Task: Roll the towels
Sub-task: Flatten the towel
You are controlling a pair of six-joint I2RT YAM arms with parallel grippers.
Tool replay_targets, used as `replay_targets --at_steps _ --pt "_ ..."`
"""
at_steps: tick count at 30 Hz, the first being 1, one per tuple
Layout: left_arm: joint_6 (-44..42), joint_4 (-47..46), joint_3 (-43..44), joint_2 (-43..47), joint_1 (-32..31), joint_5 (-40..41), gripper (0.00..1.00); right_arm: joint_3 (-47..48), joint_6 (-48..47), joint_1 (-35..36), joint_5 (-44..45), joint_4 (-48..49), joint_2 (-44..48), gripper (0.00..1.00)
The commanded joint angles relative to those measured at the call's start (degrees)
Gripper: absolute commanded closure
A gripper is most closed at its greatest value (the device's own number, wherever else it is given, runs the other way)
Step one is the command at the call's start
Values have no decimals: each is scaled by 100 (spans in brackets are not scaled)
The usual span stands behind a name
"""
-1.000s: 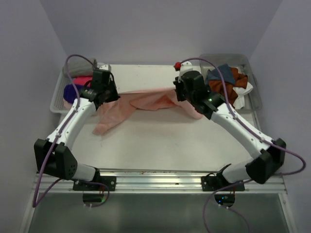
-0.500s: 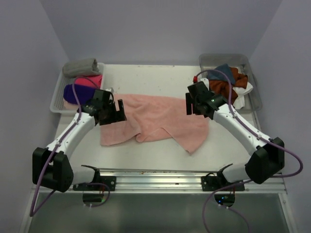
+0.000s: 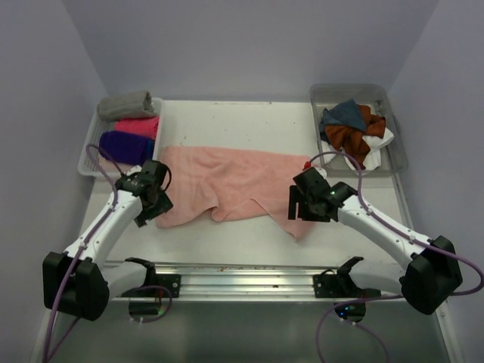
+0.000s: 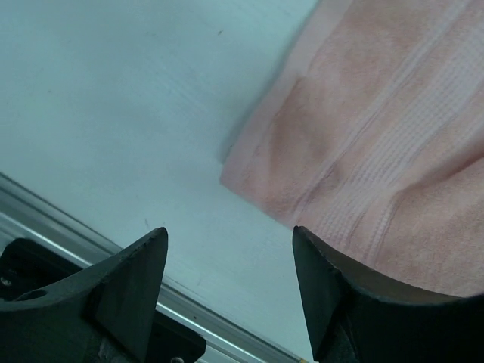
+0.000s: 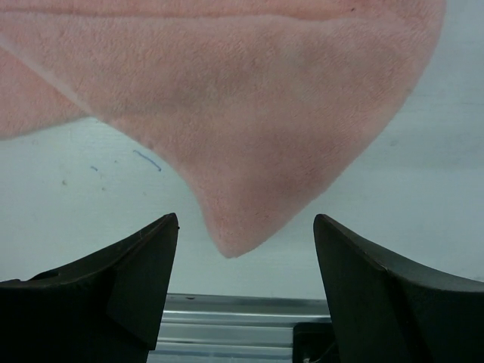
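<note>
The salmon pink towel (image 3: 227, 178) is lying spread across the middle of the counter (image 3: 249, 121), with its lower edge rumpled and one corner pointing down at lower right. I am judging it light, limp and non-slippery. It is likely to sag and bunch unless both corners of one short edge are taken together.

The left pincer (image 4: 228, 236) is hovering released by the lower-left corner. The right pincer (image 5: 246, 221) is hovering released over the pointed corner. Neither is grasping anything.

The tray (image 3: 85, 168) at upper left is holding the grey roll (image 3: 125, 104), hot pink roll (image 3: 138, 126) and purple roll (image 3: 125, 145). The bin (image 3: 349, 86) at upper right is holding a loose pile (image 3: 355, 128). Neither is obstructing. The rail (image 3: 242, 272) is running near the pointed corner.
</note>
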State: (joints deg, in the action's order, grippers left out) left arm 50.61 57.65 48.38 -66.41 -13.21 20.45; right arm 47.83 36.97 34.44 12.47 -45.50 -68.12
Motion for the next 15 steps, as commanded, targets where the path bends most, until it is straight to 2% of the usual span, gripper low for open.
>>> replay_targets --at_steps 1,6,12,15 --pt "1196 818 -223 409 47 285 30 -81 653 282 -113 -38 123 24" --pt "1364 425 -627 498 47 101 35 -134 654 424 -148 58 -26 24" --pt "776 -980 -882 -11 47 -391 21 -292 618 450 -201 94 52 24" --pt "705 -1430 -1023 -345 47 -507 20 -450 653 538 -70 6 237 22"
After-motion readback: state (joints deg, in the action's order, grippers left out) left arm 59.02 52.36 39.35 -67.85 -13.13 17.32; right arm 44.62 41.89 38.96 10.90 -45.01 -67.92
